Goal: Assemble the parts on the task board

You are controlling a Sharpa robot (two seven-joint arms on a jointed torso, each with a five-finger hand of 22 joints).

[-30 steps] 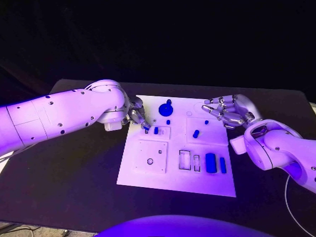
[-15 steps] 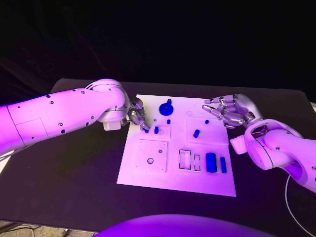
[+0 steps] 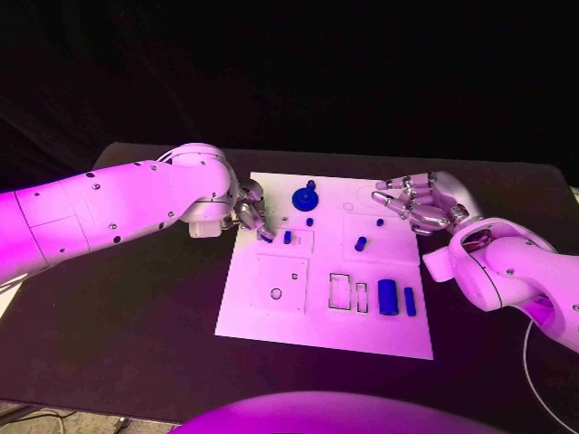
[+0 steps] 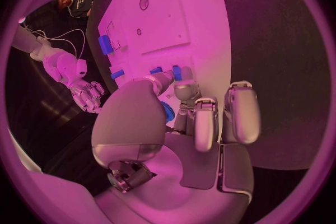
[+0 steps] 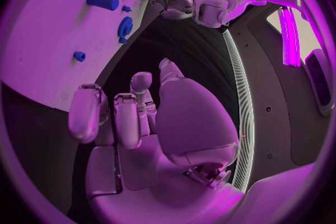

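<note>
White and flat, the task board (image 3: 280, 316) lies mid-frame on the black bench (image 3: 107, 344) in the head view. We see the left hand (image 3: 250, 213) at the board's upper left edge, its fingers (image 4: 203, 123) bent down over two small blue parts (image 3: 287, 238) that stand just beside the fingertips; in the left wrist view one of these two parts sits between thumb and fingers, apparently pinched. We see the right hand (image 3: 416, 205) at the board's upper right, fingers (image 5: 126, 120) loosely curled, holding nothing. A blue gear (image 3: 304, 200) lies between both hands. Lower right, a blue cylinder (image 3: 387, 297) rests apart from both.
</note>
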